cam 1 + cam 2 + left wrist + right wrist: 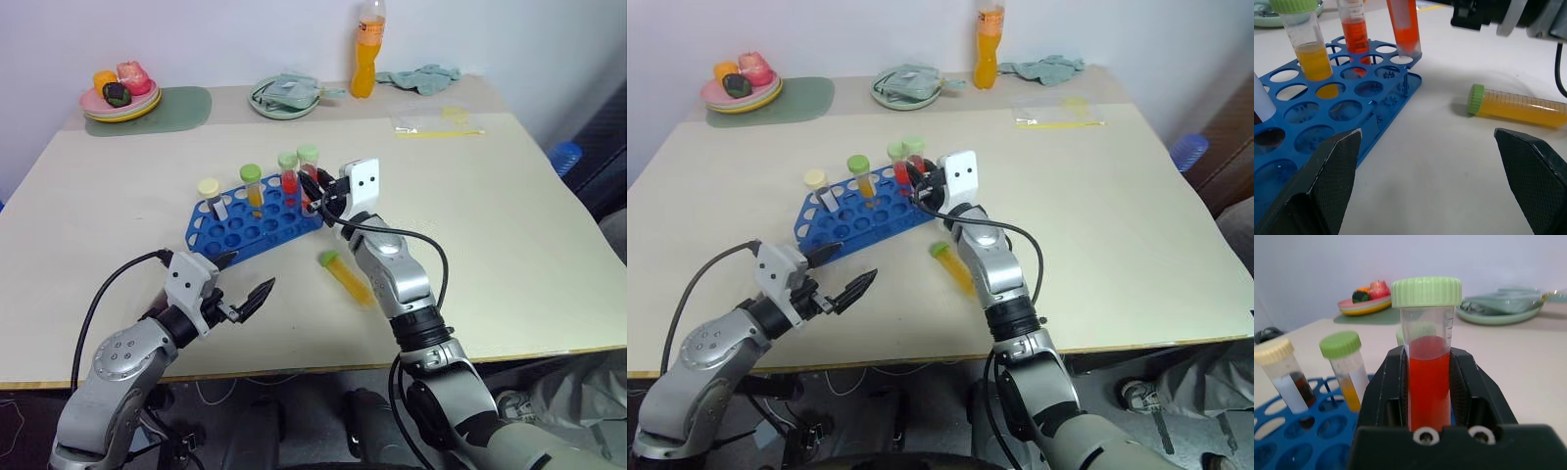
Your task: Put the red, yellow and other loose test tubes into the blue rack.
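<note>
The blue rack (257, 223) lies mid-table and holds a cream-capped dark tube (210, 193), a green-capped yellow tube (253, 186) and a green-capped red tube (288, 168). My right gripper (315, 194) is shut on another red tube with a green cap (1428, 374), held upright with its tip over a hole at the rack's right corner (1400, 59). A yellow-orange tube with a green cap (346, 275) lies loose on the table just right of the rack. Near the front of the rack my left gripper (250, 274) stands open with nothing in it.
At the back of the table stand a tall orange drink bottle (367, 51), a round green plate (282, 108) with a cloth, and a stack of plates with toy fruit (120, 98) on a green mat. A clear bag (436, 122) lies back right.
</note>
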`<state>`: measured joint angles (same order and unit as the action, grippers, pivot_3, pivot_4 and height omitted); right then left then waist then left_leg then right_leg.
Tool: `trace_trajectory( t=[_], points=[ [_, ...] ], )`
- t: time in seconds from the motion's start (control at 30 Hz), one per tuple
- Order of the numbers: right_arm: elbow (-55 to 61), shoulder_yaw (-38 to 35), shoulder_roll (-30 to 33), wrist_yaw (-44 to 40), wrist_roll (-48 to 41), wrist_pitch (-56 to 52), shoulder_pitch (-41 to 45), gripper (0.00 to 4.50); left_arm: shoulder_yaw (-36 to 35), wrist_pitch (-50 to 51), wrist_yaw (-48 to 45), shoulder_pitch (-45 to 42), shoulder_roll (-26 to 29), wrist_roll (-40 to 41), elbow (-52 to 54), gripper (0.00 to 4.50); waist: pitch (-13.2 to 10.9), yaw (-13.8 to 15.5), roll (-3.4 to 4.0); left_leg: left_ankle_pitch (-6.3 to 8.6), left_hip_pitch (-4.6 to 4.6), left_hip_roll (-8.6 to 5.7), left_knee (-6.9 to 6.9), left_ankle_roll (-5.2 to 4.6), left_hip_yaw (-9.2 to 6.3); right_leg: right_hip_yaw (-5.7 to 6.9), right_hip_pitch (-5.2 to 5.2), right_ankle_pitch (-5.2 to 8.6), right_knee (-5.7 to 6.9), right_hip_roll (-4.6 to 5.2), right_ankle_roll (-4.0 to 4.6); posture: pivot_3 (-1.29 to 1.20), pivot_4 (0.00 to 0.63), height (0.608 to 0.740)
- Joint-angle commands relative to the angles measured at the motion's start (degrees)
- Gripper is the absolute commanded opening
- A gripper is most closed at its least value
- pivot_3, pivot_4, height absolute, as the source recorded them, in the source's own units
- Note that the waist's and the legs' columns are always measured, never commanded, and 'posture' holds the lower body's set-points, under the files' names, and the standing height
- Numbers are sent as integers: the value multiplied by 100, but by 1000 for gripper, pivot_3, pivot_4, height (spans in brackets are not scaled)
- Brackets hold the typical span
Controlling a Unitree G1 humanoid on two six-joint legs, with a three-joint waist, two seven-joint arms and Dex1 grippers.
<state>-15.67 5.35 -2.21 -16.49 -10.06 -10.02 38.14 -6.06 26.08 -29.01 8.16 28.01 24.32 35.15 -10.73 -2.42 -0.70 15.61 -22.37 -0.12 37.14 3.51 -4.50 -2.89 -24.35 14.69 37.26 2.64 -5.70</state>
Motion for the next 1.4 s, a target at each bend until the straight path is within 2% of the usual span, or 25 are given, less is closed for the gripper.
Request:
trace_trajectory(
  t=[0.03, 0.87, 1.1, 1.13, 1.27, 1.4],
  points=[
    [-42, 8, -94, -46, 45, 233, 138, 684, 12, 36, 82, -79, -15, 43, 274, 4500, 0, -12, 0, 0, 0, 0, 0, 0, 0, 0, 0, 0, 0, 0, 0, 0, 150, 740],
    [-1454, -75, -463, -32, 287, 1530, 393, 684, 62, 396, 124, -319, -9, 124, 458, 4500, 1, -28, 0, 0, 3, 0, -1, 0, -1, -1, 0, 0, 4, -2, 0, 0, 150, 740],
    [-982, -30, -440, -203, 272, 1618, 239, 4216, 56, 400, 112, -266, -10, 135, 493, 4500, 0, -20, 1, 0, 3, 0, -1, 0, -1, -1, 0, 0, 3, 0, 0, 0, 150, 740],
    [-812, -13, -400, -229, 279, 1560, 209, 4433, 66, 402, 119, -265, -16, 131, 498, 4500, 0, -20, 1, 0, 3, 0, -1, 0, -1, -1, 0, 0, 3, 0, 0, 0, 150, 740],
    [66, -65, -111, -317, 193, 1047, 99, 4433, 78, 409, 137, -246, -36, 137, 521, 4500, 0, -12, 2, 0, 2, 0, 0, 0, -1, -1, 0, 0, 3, 1, 0, 0, 150, 740],
    [1575, -317, 704, -745, -340, -295, -122, 4433, 66, 418, 148, -175, -79, 163, 573, 4500, 0, 14, 1, 0, -1, -3, 1, 1, -3, 0, 1, 0, 1, 4, 0, 0, 150, 740]
  ],
)
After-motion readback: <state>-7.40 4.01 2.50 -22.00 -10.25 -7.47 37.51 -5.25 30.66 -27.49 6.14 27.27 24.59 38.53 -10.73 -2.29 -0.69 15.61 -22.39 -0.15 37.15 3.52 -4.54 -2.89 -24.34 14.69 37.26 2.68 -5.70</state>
